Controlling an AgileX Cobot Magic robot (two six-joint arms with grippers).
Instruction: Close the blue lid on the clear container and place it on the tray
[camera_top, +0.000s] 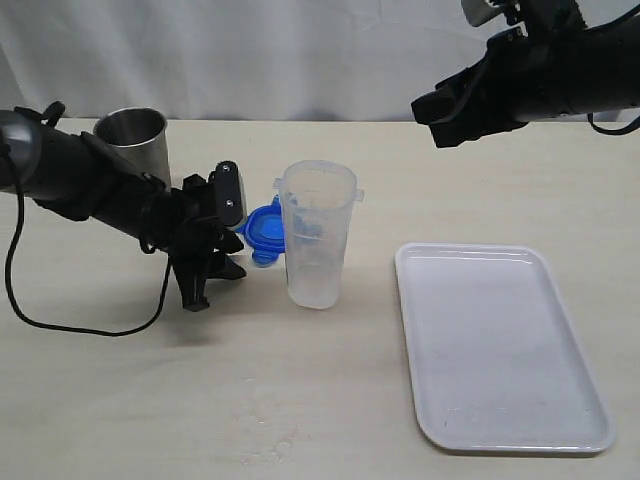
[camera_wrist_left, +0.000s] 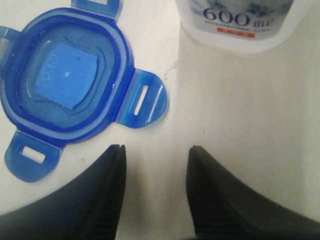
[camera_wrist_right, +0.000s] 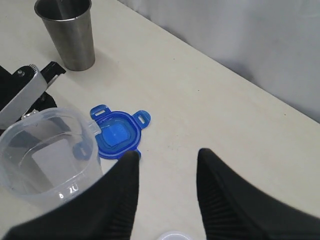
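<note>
The blue lid (camera_top: 263, 232) lies flat on the table, just behind and left of the clear container (camera_top: 318, 235), which stands upright and uncovered. My left gripper (camera_top: 212, 280) is low over the table next to the lid. In the left wrist view the left gripper (camera_wrist_left: 156, 148) is open over bare table, with the lid (camera_wrist_left: 67, 87) off to one side of one finger (camera_wrist_left: 107, 190) and the container base (camera_wrist_left: 240, 22) beyond. The white tray (camera_top: 500, 345) lies empty at the right. My right gripper (camera_top: 432, 118) hangs high at the back right, open and empty (camera_wrist_right: 167, 152), looking down on the lid (camera_wrist_right: 118, 135) and container (camera_wrist_right: 45, 155).
A steel cup (camera_top: 133, 140) stands at the back left, behind my left arm, and shows in the right wrist view too (camera_wrist_right: 67, 32). A black cable (camera_top: 60, 325) hangs in a loop from my left arm at the left. A white curtain closes off the back.
</note>
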